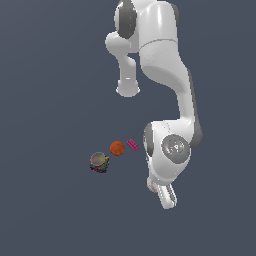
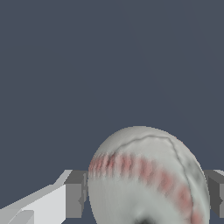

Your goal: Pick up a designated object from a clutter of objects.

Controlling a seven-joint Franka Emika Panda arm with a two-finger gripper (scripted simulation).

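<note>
The white baseball with red stitching (image 2: 148, 175) fills the gap between my gripper's (image 2: 145, 197) two fingers (image 2: 74, 194) in the wrist view, and both fingers touch its sides. In the exterior view the gripper (image 1: 162, 194) hangs below the arm's wrist, toward the exterior view's right of the other items, and the baseball is partly visible at the fingertips there. The orange ball (image 1: 116, 148), the tiny pink block (image 1: 132, 144) and the multicoloured can (image 1: 99, 163) lie apart from the gripper. The blue can is not in view.
The arm's white links (image 1: 165, 60) rise over the dark floor behind the items. The orange ball, pink block and multicoloured can sit close together on the exterior view's left of the gripper.
</note>
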